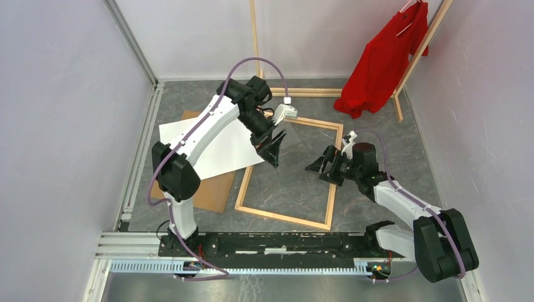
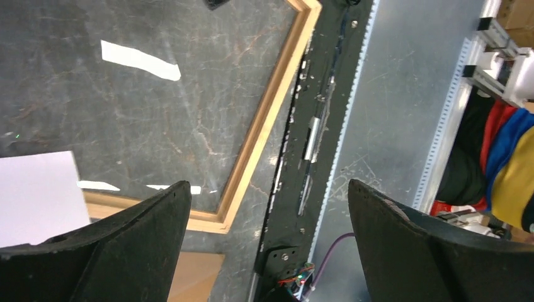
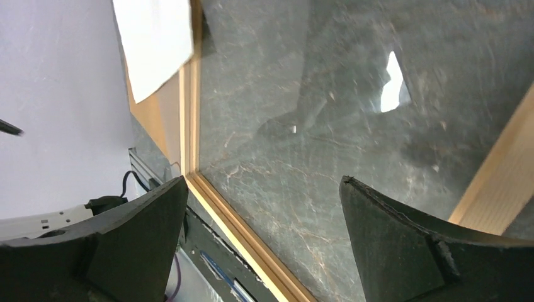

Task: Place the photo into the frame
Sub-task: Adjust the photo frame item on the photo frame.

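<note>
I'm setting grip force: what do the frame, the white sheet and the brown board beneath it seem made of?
The frame: pale unpainted wood, matte, by its colour. The photo, white side up: thin smooth paper, lying flat. The board: probably cardboard, dull brown; hardboard is possible.

Left arm (image 1: 211, 126) and right arm (image 1: 403, 201) share white links, black joints, lilac cables (image 1: 258, 59).

The frame (image 1: 283, 218), thin and of light wood, lies flat and skewed on the dark surface (image 1: 422, 151), and the photo (image 1: 223, 157) lies white side up just left of it, tilted, one corner lapping over the frame's left rail.
</note>
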You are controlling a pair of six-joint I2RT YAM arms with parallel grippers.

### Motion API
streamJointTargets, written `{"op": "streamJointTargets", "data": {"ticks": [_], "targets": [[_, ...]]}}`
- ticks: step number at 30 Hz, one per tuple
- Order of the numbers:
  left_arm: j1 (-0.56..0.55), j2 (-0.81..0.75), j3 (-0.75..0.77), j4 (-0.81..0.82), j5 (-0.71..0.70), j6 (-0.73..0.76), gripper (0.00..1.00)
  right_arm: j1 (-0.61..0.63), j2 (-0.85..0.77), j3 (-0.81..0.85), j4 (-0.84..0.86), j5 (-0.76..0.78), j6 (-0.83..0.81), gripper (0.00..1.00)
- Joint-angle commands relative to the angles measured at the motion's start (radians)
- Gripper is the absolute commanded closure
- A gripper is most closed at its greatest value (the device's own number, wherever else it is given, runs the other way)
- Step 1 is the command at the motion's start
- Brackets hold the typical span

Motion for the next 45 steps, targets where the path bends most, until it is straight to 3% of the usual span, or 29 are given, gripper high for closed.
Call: {"op": "streamJointTargets", "data": {"ticks": [1, 4, 10, 16, 22, 31, 45], "targets": [[0.038, -0.03, 0.0, 0.061, -0.127, 0.098, 0.0, 0.006, -0.005, -0.089, 0.135, -0.014, 0.123, 0.02], [0.092, -0.11, -0.148, 0.205, -0.328, 0.162, 0.0, 0.051, -0.028, -0.098, 0.094, 0.051, 0.144, 0.02], [0.193, -0.139, -0.368, 0.384, -0.548, 0.251, 0.01, 0.189, -0.059, -0.101, 0.058, 0.114, 0.252, 0.02], [0.235, -0.115, -0.48, 0.502, -0.598, 0.269, 0.03, 0.404, -0.029, -0.145, 0.147, 0.309, 0.485, 0.02], [0.237, -0.169, -0.593, 0.584, -0.652, 0.313, 0.0, 0.553, 0.142, -0.057, 0.21, 0.44, 0.567, 0.03], [0.239, -0.189, -0.668, 0.651, -0.66, 0.321, 0.01, 0.633, 0.355, -0.119, 0.617, 0.577, 0.76, 0.13], [0.247, -0.16, -0.733, 0.69, -0.702, 0.333, 0.02, 0.734, 0.512, -0.126, 0.893, 0.847, 0.792, 0.18]]}}
